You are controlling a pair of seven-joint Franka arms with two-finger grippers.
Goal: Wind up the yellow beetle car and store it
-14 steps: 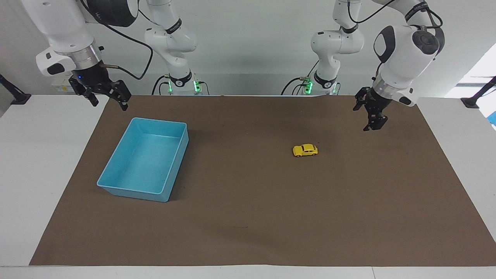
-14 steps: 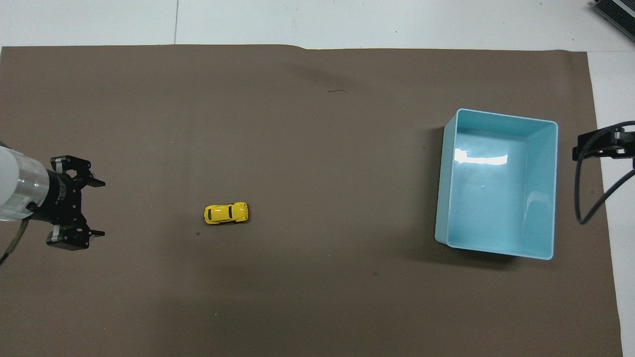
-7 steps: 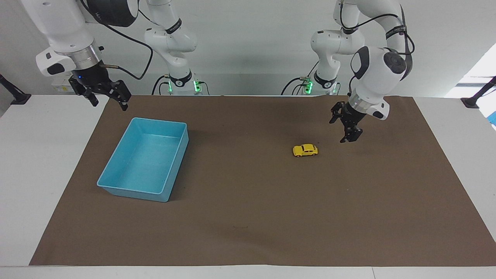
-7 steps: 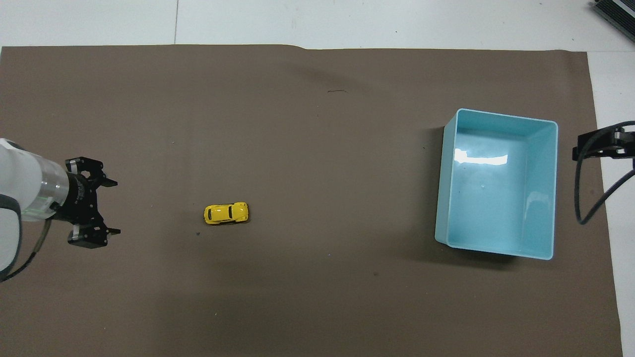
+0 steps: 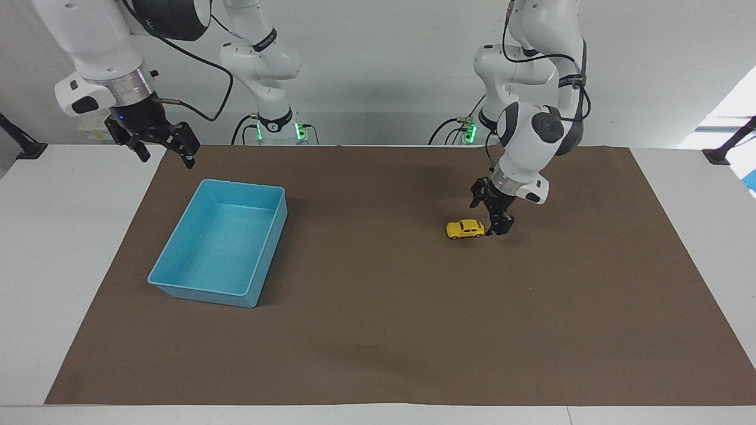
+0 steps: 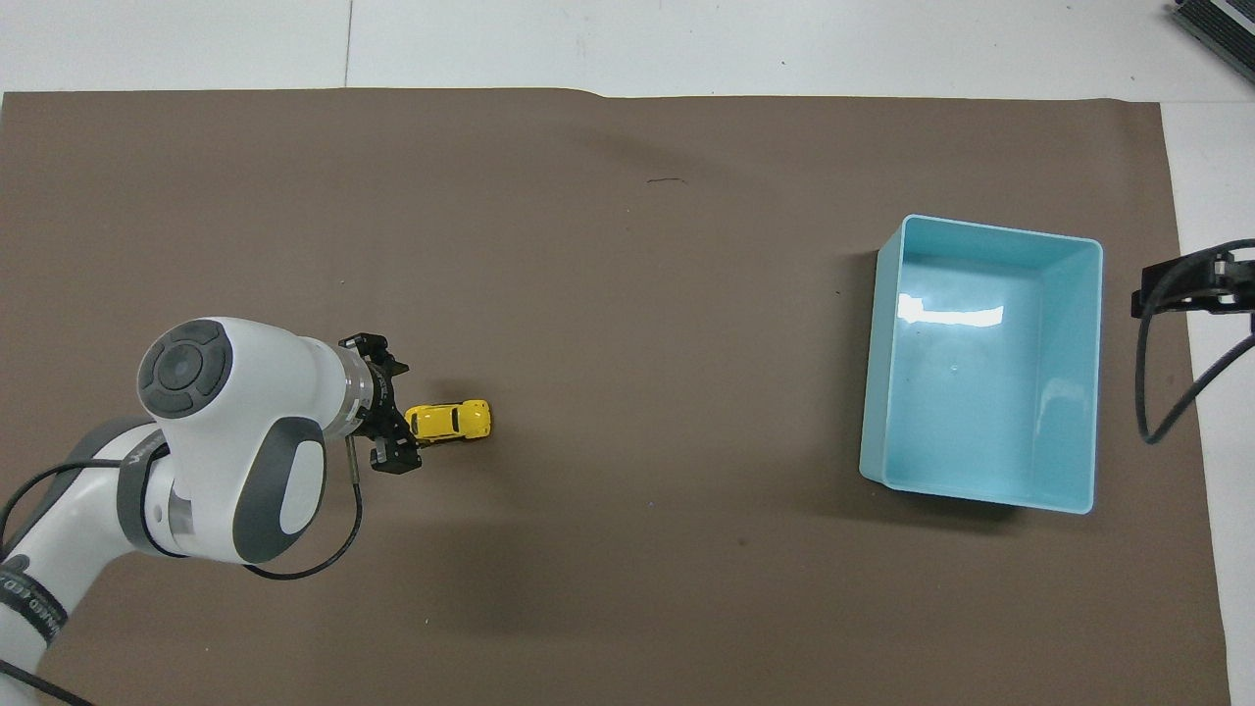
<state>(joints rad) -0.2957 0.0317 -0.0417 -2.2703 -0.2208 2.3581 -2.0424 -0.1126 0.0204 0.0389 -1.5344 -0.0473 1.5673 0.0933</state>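
The yellow beetle car [image 5: 465, 228] [image 6: 449, 421] stands on the brown mat, toward the left arm's end of the table. My left gripper [image 5: 490, 217] [image 6: 404, 417] is low at the car's end that faces the left arm. It is open, with a finger on each side of that end. Whether a finger touches the car I cannot tell. My right gripper [image 5: 167, 154] waits open in the air by the corner of the blue tray [image 5: 243, 185] [image 6: 1000, 228], holding nothing.
The blue tray is open-topped with nothing in it and sits toward the right arm's end of the table. A brown mat [image 5: 378, 330] covers most of the white table. The right arm's cable [image 6: 1162, 392] hangs beside the tray.
My left arm has swung in from the mat's edge and come down to the car's end. The car, the tray and the right arm have not moved.
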